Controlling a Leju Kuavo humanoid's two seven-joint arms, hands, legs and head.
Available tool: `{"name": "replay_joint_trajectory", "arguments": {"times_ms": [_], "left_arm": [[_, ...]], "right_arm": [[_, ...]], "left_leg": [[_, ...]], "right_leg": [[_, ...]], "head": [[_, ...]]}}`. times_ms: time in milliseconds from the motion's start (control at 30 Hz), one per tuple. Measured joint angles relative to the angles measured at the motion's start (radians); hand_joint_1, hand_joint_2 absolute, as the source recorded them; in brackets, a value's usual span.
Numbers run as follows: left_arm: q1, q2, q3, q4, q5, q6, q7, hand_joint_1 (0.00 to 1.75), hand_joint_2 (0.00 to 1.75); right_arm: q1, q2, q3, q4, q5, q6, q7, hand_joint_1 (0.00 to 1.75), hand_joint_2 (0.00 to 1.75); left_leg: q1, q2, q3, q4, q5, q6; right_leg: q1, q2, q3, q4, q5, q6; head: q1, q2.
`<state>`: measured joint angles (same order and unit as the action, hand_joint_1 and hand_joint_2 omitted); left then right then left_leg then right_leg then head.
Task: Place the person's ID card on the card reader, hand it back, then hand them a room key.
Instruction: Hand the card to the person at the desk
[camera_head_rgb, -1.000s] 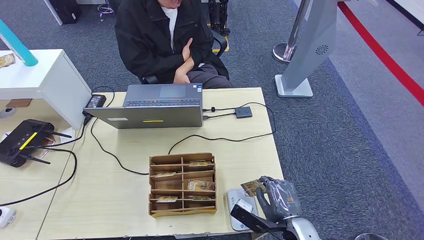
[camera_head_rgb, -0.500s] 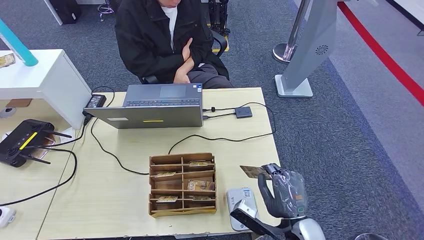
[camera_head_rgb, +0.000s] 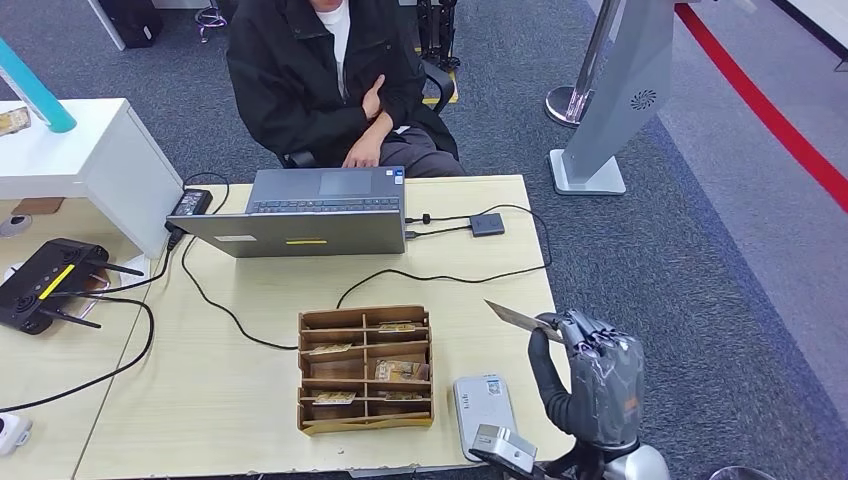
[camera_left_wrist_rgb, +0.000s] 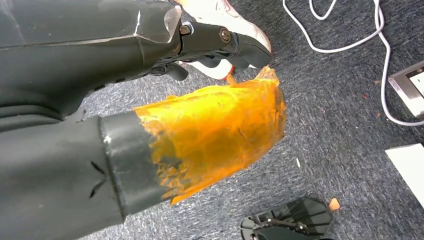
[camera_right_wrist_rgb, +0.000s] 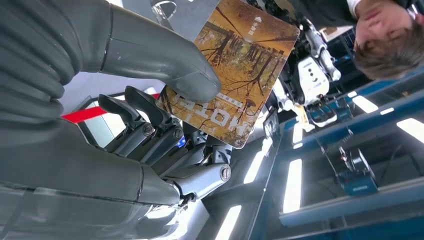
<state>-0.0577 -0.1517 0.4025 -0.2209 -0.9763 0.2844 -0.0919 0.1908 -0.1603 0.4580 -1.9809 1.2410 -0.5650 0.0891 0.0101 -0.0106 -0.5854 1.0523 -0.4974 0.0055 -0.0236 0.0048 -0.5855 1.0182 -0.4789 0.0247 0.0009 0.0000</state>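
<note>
Over the worktop's (camera_head_rgb: 250, 400) right edge, head view: right hand (camera_head_rgb: 590, 385) pinches hotel card (camera_head_rgb: 517, 319), raised above card reader (camera_head_rgb: 484, 402), w/ wooden card tray (camera_head_rgb: 365, 368) beside. Right wrist view: thumb (camera_right_wrist_rgb: 165, 60) & fingers clamp card. Left wrist view: left hand (camera_left_wrist_rgb: 220, 42) can't tell, above carpet.

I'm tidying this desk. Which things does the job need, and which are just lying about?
Job: card in right robot hand, card reader, card box, person.
Lying about: laptop, router, cables.

Head view looks down at the table (camera_head_rgb: 250, 400); both it and the close, upturned right wrist view show the card (camera_head_rgb: 515, 318).
</note>
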Motion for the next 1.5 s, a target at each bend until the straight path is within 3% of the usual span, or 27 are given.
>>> {"name": "replay_joint_trajectory", "arguments": {"times_ms": [233,400,667,733,867,1033,1133,1267,1300,1367,1500], "left_arm": [[-0.001,0.003,0.001,0.0,0.01,-0.085,0.0,0.0,0.0],[0.001,0.029,0.012,0.0,0.036,-0.238,-0.005,0.0,0.0],[0.006,0.043,0.019,0.0,0.049,-0.292,-0.01,0.0,0.0],[0.019,0.071,0.03,0.005,0.069,-0.389,-0.029,0.0,0.0],[0.045,0.194,0.064,0.111,0.086,-0.636,-0.121,0.0,0.0],[0.06,0.26,0.087,0.16,0.07,-0.704,-0.141,0.0,0.0],[0.056,0.262,0.095,0.161,0.014,-0.625,-0.116,0.0,0.0],[0.006,0.138,0.072,0.095,-0.098,-0.134,0.008,0.0,0.0],[-0.012,0.109,0.065,0.088,-0.104,-0.05,0.018,0.0,0.0],[-0.036,0.07,0.053,0.076,-0.109,-0.004,0.021,0.0,0.0],[-0.043,0.037,0.041,0.054,-0.106,-0.029,0.016,0.0,0.0]], "right_arm": [[-0.023,0.012,0.0,-0.008,0.027,-0.051,-0.049,1.75,1.75],[-0.095,0.021,0.001,0.011,0.04,-0.054,-0.067,1.75,1.75],[-0.122,0.025,0.004,0.027,0.039,-0.052,-0.067,1.75,1.75],[-0.181,0.034,0.016,0.063,0.03,-0.035,-0.059,1.75,1.75],[-0.373,0.069,0.067,0.185,0.013,0.037,-0.01,1.75,1.75],[-0.454,0.091,0.093,0.255,0.012,0.078,0.014,1.75,1.75],[-0.489,0.101,0.105,0.296,0.007,0.104,0.034,1.75,1.75],[-0.519,0.104,0.109,0.342,-0.003,0.146,0.059,1.75,1.75],[-0.522,0.105,0.109,0.348,-0.003,0.156,0.061,1.75,1.75],[-0.524,0.109,0.109,0.356,0.0,0.165,0.062,1.75,1.75],[-0.525,0.112,0.109,0.366,0.005,0.173,0.067,1.75,1.75]], "left_leg": [[0.0,0.0,0.0,0.0,0.0,0.0],[0.0,0.0,0.001,0.0,0.0,-0.001],[0.0,0.0,0.0,0.0,0.001,-0.001],[0.001,0.0,0.0,0.0,0.001,-0.001],[0.001,0.0,0.0,0.0,0.002,-0.002],[0.001,-0.001,0.0,0.0,0.002,-0.002],[0.0,-0.001,0.0,0.0,0.003,-0.002],[-0.003,-0.007,-0.004,0.0,0.007,0.003],[-0.003,-0.009,-0.004,0.0,0.007,0.004],[-0.003,-0.007,-0.004,0.0,0.007,0.004],[-0.005,-0.002,-0.003,0.001,0.007,0.004]], "right_leg": [[0.0,0.0,0.0,0.0,0.0,0.0],[0.0,0.0,0.001,0.0,0.0,0.0],[0.0,0.0,0.001,0.001,0.0,0.0],[0.0,0.001,0.001,0.001,0.0,0.0],[0.001,0.0,0.0,0.002,0.0,-0.001],[0.001,-0.001,0.0,0.002,0.0,-0.001],[0.0,-0.001,0.0,0.001,0.001,0.0],[-0.004,-0.008,0.0,0.001,0.003,0.002],[-0.004,-0.009,0.0,0.001,0.003,0.003],[-0.005,-0.007,0.0,0.001,0.005,0.003],[-0.005,-0.002,-0.001,0.0,0.006,0.004]], "head": [[0.0,0.0],[0.0,0.0],[0.0,0.0],[0.0,0.0],[0.0,0.0],[0.0,0.0],[0.0,0.0],[0.0,0.0],[0.001,0.0],[0.001,0.0],[0.0,0.0]]}}
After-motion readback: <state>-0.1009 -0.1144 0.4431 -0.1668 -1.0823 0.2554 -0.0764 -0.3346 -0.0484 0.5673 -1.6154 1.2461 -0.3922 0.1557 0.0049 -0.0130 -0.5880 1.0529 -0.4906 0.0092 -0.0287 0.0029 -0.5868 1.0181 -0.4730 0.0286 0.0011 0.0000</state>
